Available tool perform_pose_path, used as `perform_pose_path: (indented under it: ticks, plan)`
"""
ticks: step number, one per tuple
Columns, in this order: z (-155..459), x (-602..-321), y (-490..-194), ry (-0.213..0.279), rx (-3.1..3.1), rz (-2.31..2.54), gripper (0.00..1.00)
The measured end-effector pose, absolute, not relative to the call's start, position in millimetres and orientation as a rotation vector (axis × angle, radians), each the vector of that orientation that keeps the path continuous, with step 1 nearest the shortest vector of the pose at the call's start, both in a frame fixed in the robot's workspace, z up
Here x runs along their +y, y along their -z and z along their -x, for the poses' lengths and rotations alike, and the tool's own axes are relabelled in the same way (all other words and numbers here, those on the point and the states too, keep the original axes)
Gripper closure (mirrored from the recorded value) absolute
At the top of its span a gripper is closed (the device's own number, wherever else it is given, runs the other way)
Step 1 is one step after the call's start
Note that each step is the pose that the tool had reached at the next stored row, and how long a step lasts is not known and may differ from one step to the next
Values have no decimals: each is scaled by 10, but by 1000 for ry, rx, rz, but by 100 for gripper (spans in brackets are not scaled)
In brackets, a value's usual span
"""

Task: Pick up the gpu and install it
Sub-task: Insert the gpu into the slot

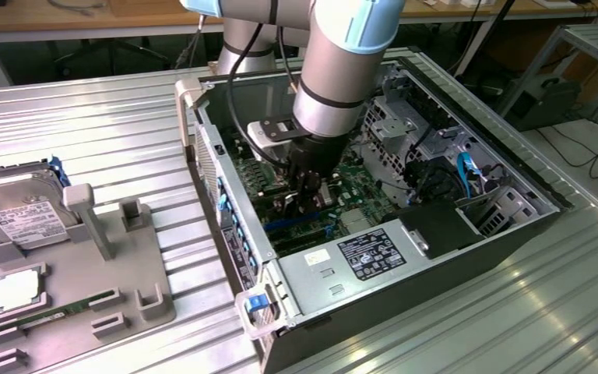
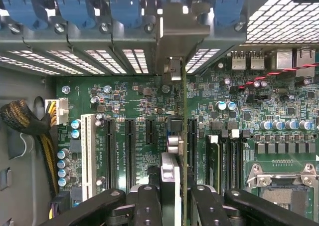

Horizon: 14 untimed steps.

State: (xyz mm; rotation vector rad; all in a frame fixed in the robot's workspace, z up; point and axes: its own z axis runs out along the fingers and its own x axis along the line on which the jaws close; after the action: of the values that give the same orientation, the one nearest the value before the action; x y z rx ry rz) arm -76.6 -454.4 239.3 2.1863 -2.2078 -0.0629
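Ribbed metal tabletop [image 1: 102, 132], desks [image 1: 29, 19] behind, carries an open computer case [image 1: 423, 312]; inside, end effector [image 2: 175, 192] clamps the gpu [image 2: 168, 171].

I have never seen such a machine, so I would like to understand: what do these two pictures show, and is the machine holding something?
It is a robot arm working inside an open computer case that lies on a metal table. One picture is taken from outside; the other from a camera on the arm's wrist, looking down at the motherboard. Its tool grips the gpu, a thin card seen edge-on, at the board's slots. Beside the case, a gray holder carries a hard drive and a memory stick.
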Motion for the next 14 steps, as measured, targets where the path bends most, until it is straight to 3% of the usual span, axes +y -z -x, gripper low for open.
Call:
perform_pose_path:
  ticks: [14]
  plan:
    - [765, -4544, -2345, 66, -2209, -2188, 72]
